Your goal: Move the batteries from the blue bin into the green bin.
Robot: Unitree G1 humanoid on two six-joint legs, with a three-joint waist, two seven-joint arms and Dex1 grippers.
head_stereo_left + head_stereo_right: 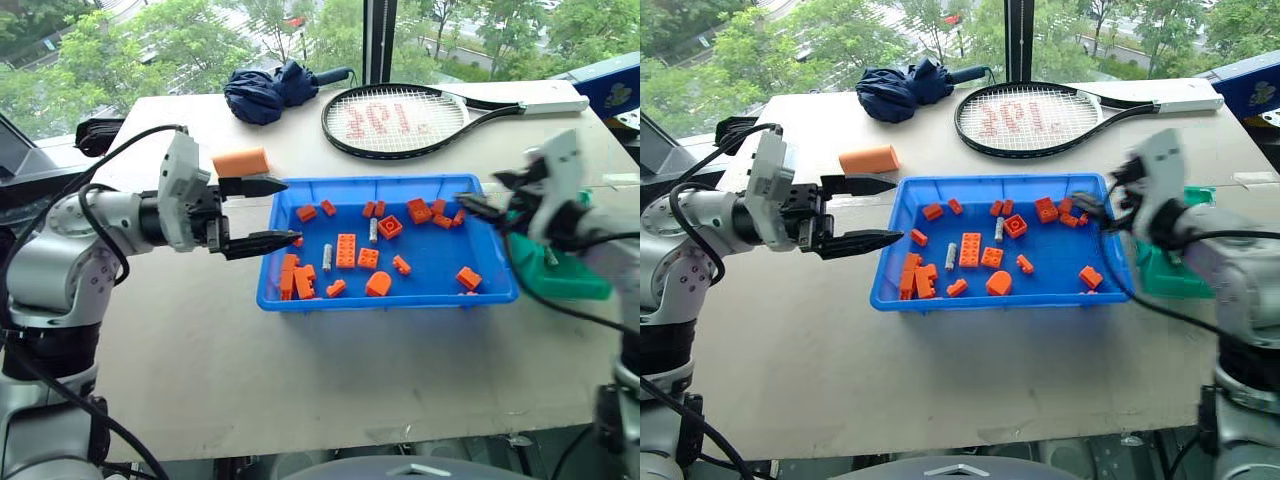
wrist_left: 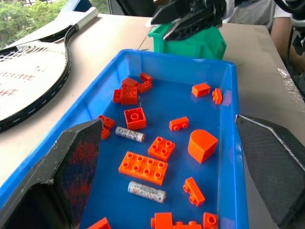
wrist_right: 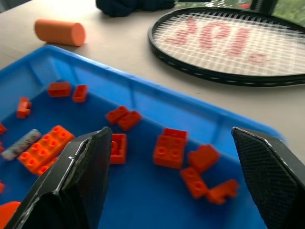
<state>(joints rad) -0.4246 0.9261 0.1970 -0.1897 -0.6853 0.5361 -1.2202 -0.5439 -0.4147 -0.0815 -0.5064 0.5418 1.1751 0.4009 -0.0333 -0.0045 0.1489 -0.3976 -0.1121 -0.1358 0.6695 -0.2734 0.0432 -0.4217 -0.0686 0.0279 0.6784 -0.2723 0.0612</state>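
Note:
The blue bin (image 1: 385, 299) lies mid-table, holding orange toy bricks and two silver-grey batteries (image 1: 327, 255) (image 1: 373, 230). The left wrist view shows the same pair of batteries (image 2: 130, 134) (image 2: 147, 191). My left gripper (image 1: 290, 211) hovers at the bin's left wall, pointing across it, open and empty. My right gripper (image 1: 492, 193) hangs over the bin's right end, partly open, nothing between its fingers (image 3: 76, 181). The green bin (image 1: 560, 275) stands just right of the blue bin, partly hidden behind my right hand.
A tennis racket (image 1: 400, 120) and a folded dark-blue umbrella (image 1: 270, 92) lie at the back of the table. An orange foam cylinder (image 1: 240, 161) rests beside my left gripper. Several orange bricks (image 1: 345, 250) are scattered around the batteries.

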